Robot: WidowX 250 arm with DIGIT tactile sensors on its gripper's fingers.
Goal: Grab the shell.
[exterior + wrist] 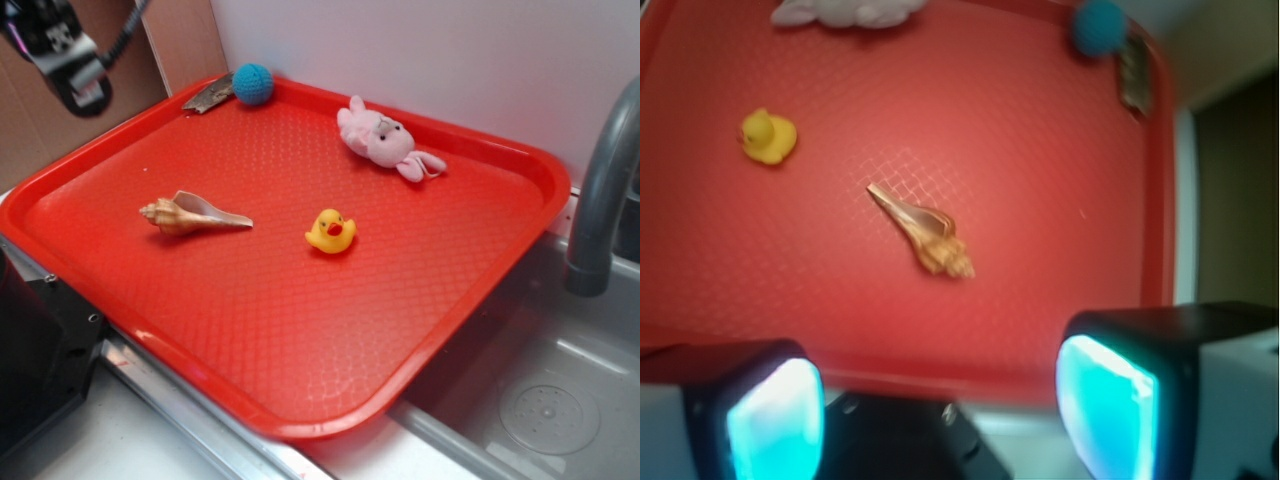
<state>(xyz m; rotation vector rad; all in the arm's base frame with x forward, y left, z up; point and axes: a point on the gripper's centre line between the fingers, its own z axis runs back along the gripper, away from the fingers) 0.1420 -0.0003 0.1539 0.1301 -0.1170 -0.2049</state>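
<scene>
Surface: a red tray (120,180) with a raised rim and a diamond-textured floor, set over a grey sink (560,400). A grey tap (600,190) rises at the sink's far right. A white wall (450,60) runs behind; brown cardboard (185,40) stands at the back left.

Other items: a yellow duck (331,231) sits near the tray's middle. A pink plush toy (382,138) lies toward the back edge. A blue ball (253,83) rests in the far corner, touching a flat dark jagged piece (209,95) that lies on the rim.

Task item: the shell (190,214) lies on its side on the tray floor, left of the duck and apart from it, spire toward the left rim, tail toward the duck. Nothing covers or crowds it.

Claw: the gripper (940,400) is held high above the tray's near-left side, well clear of the shell. In the wrist view its fingers (1105,400) stand wide apart with nothing between them.
</scene>
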